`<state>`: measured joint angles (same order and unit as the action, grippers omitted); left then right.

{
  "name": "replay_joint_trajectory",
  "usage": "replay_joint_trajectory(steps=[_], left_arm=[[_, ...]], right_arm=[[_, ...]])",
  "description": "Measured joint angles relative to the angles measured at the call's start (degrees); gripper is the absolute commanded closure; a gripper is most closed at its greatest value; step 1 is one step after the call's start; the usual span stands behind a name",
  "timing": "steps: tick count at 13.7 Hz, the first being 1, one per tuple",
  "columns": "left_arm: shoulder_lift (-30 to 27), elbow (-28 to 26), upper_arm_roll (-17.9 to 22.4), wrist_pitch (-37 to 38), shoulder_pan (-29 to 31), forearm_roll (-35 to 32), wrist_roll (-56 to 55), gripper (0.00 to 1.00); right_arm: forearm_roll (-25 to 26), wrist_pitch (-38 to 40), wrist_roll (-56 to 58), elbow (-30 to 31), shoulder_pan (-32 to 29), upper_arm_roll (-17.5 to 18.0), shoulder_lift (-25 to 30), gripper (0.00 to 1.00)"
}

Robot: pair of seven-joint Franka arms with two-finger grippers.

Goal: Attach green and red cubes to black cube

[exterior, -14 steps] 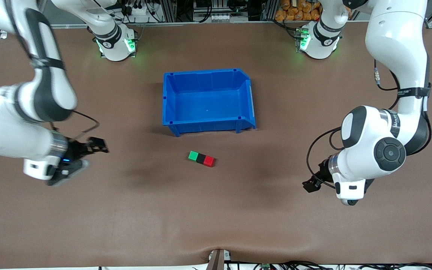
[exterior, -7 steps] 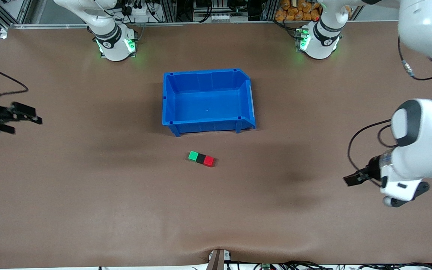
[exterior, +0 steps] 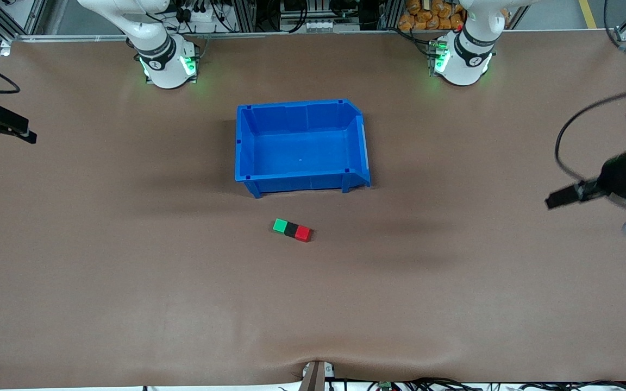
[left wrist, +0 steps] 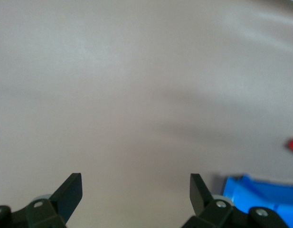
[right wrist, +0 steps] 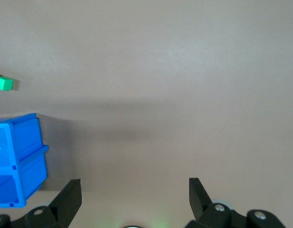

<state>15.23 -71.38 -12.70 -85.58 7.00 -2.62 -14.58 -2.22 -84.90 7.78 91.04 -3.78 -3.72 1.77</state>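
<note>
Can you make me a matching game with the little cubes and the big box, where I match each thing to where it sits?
Things:
1. green cube
2. black cube
3. red cube
4. blue bin

Places:
A. in the middle of the row, touching a cube on each side
B. the row's end toward the left arm's end of the table
C. farther from the front camera than the row, with nothing inside
D. the row's end toward the right arm's end of the table

Pairs: 1-D, 2-A, 3-B, 4-C
</note>
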Motion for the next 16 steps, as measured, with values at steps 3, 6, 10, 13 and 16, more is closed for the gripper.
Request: replay_joint_trajectory(steps=[3, 6, 10, 13, 16], left_arm=[[-6.62, -0.53, 0.27, 8.4, -0.12, 0.0, 5.49, 0.0], [-12.09, -1.84, 4.74, 11.43, -4.76, 0.0, 8.2, 0.0], [-18.75, -9.44, 9.23, 10.48, -6.22, 0.14, 11.29, 0.0], [-19.8, -16.62, 9.81, 5.05, -6.1, 0.24, 11.43, 0.0], [-19.87, -18.85, 10.17, 3.41, -5.92, 0.46, 11.41, 0.0]], right_arm=[[0.08, 1.28, -3.52, 0.03, 0.0, -0.03, 2.26, 0.0], [0.09, 2.45, -5.04, 0.01, 0.0, -0.31, 2.72, 0.0], [0.09, 4.29, -5.95, -1.49, 0.02, -0.28, 2.79, 0.0], [0.09, 4.41, -6.03, -1.9, 0.03, -0.27, 2.83, 0.0], [0.09, 4.4, -6.03, -1.9, 0.03, -0.25, 2.83, 0.0]])
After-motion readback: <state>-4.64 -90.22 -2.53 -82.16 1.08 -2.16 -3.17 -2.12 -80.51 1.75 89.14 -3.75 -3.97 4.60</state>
